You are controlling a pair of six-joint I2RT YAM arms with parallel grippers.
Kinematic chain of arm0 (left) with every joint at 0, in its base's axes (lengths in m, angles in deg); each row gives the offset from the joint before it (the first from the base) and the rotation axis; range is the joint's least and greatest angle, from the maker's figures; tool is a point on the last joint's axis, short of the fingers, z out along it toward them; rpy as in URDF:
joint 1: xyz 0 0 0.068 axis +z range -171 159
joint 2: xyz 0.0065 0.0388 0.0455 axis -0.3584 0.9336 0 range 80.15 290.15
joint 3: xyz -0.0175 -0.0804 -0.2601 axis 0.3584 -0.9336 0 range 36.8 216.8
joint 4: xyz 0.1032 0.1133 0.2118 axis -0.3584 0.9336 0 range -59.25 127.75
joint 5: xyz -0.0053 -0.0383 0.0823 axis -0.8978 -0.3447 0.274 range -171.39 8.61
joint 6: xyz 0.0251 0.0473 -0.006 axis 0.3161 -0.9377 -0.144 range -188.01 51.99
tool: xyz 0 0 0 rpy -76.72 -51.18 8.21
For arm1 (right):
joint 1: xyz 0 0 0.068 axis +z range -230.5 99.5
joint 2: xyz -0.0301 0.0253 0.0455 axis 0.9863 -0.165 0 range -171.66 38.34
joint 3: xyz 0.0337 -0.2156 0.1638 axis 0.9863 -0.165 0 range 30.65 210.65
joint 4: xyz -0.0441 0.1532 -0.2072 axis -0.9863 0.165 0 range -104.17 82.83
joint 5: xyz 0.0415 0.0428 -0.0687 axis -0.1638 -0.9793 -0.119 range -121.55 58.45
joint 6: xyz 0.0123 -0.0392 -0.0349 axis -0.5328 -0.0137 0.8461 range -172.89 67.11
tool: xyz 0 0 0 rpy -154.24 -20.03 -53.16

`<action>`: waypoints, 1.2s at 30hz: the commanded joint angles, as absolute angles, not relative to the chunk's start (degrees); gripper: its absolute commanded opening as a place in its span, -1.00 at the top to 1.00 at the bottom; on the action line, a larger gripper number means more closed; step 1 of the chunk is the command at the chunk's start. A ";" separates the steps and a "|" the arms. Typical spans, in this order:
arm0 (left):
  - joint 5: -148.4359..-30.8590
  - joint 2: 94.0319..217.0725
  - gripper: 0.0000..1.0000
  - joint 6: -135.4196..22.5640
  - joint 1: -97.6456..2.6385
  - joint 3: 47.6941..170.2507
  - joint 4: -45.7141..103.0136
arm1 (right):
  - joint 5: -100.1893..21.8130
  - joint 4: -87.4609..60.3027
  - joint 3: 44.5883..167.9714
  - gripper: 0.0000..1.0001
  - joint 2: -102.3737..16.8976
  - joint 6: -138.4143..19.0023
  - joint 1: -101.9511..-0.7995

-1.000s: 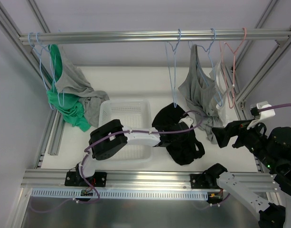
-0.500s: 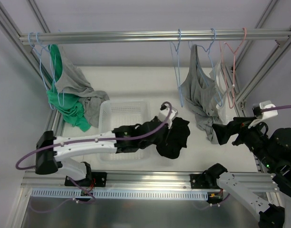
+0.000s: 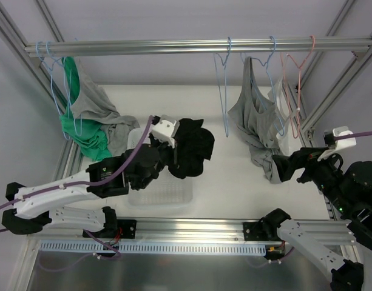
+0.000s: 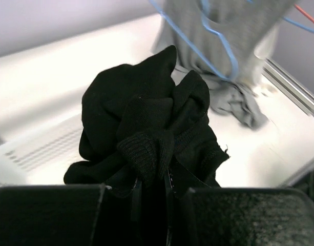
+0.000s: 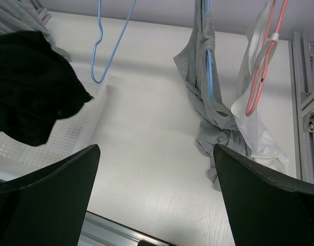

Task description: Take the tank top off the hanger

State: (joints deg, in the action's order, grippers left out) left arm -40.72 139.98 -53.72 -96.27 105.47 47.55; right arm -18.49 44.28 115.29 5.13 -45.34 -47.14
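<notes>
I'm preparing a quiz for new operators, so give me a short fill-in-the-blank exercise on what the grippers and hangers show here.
1. The left gripper is shut on a bunched tank top whose colour is ____.
2. The right gripper has its jaws ____.
3. The bare hanger beside the grey tank top is coloured ____.
Missing words: black; open; blue.

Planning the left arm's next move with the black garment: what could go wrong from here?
The left end effector pinches only a small fold of the bunched black tank top, so it may slip out. The garment seems to hang over the far right rim of the white basket; released here, part could land outside.
</notes>
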 commanded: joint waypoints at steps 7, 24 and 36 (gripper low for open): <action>-41.62 134.73 1.00 -44.83 -79.82 110.03 60.10 | -19.86 40.85 118.88 -0.99 2.04 -45.77 -47.10; -53.42 131.57 -0.97 -25.38 -73.83 85.58 61.95 | -17.38 45.49 138.81 -0.86 -22.02 -37.25 -49.29; -70.49 121.37 -0.98 -39.79 -73.91 95.34 62.66 | -22.14 46.56 148.86 -0.52 -41.72 -30.84 -61.96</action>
